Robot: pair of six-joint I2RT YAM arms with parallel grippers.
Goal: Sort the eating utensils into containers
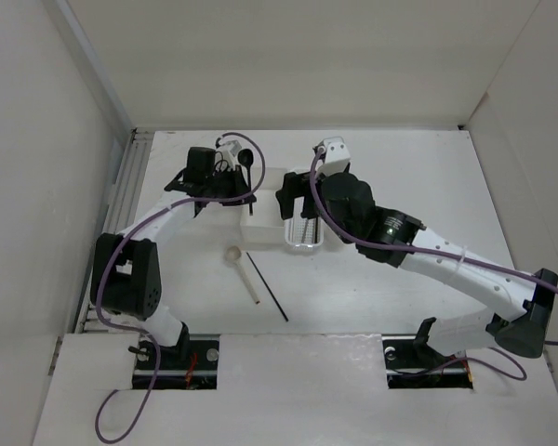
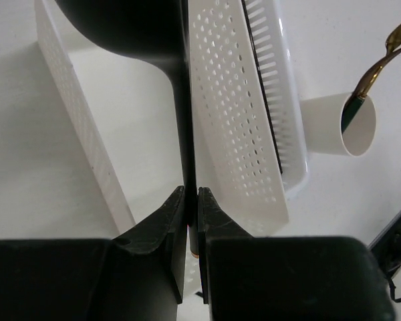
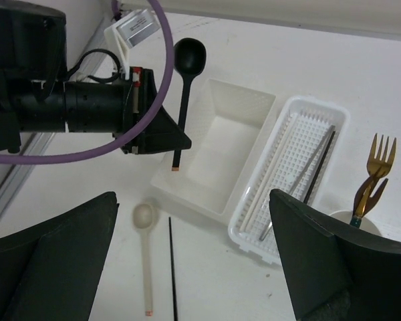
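1. We're seeing the left claw [image 2: 192,197] clamping tight on the handle of the black plastic spoon [image 2: 177,80], near the handle end, with the bowl pointing away from the claw.
2. The spoon is hanging over the left side of the plain white square box [image 3: 217,154]. We can't tell whether it's touching the rim.
3. The right claw [image 3: 194,200] is hovering above the perforated basket with its fingers spread wide, gripping nothing.
4. The narrow white perforated basket [image 3: 291,170] is sitting just beside the box on its right, carrying a thin metal chopstick [image 3: 302,177].
5. The round cream cup [image 2: 337,124] is standing near the basket's far side, holding a gold fork with a dark handle [image 2: 374,67].
6. The beige long-handled spoon [image 1: 245,277] and a thin black chopstick [image 1: 266,286] are lying side by side on the white surface [image 1: 400,167], just in front of the box, outside every container.
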